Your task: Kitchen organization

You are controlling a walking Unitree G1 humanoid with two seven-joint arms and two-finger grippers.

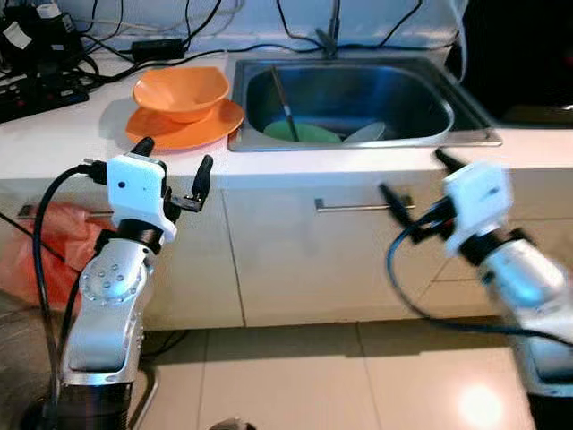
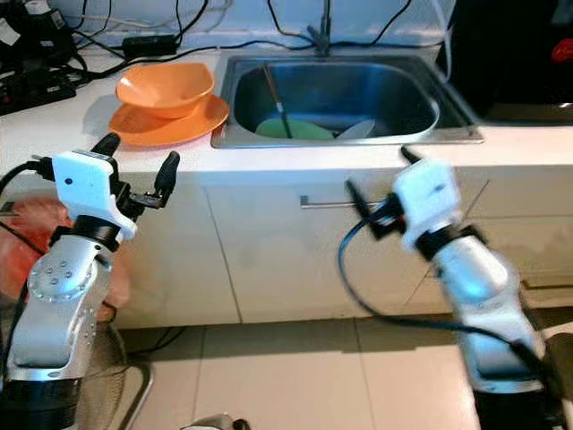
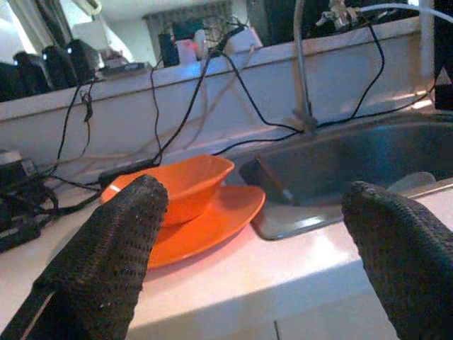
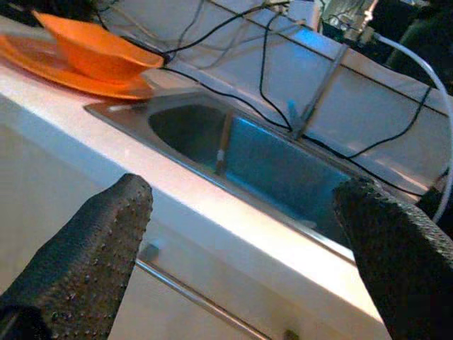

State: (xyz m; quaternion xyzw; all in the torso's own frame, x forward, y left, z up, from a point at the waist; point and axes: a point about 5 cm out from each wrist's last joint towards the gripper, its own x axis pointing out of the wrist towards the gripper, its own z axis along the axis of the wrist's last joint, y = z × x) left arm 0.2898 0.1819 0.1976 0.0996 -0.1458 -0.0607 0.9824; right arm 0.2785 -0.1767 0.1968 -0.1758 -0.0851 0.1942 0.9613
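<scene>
An orange bowl (image 1: 179,90) rests on an orange plate (image 1: 183,125) on the white counter (image 1: 54,143), left of the steel sink (image 1: 466,116). Inside the sink lie a green plate (image 1: 300,133), a pale dish (image 1: 365,133) and a long utensil (image 1: 282,98) leaning on the wall. My left gripper (image 1: 174,157) is open and empty, held at the counter's front edge just before the orange plate (image 3: 212,219). My right gripper (image 1: 414,175), blurred, is open and empty in front of the cabinet below the sink (image 4: 283,163). Both black fingers (image 3: 106,262) stand wide apart.
A power strip and tangled cables (image 1: 40,85) crowd the back left of the counter. The faucet (image 1: 334,36) rises behind the sink. A drawer handle (image 1: 358,206) runs under the sink. An orange bag (image 1: 45,255) hangs at the left. Tiled floor (image 1: 358,376) lies below.
</scene>
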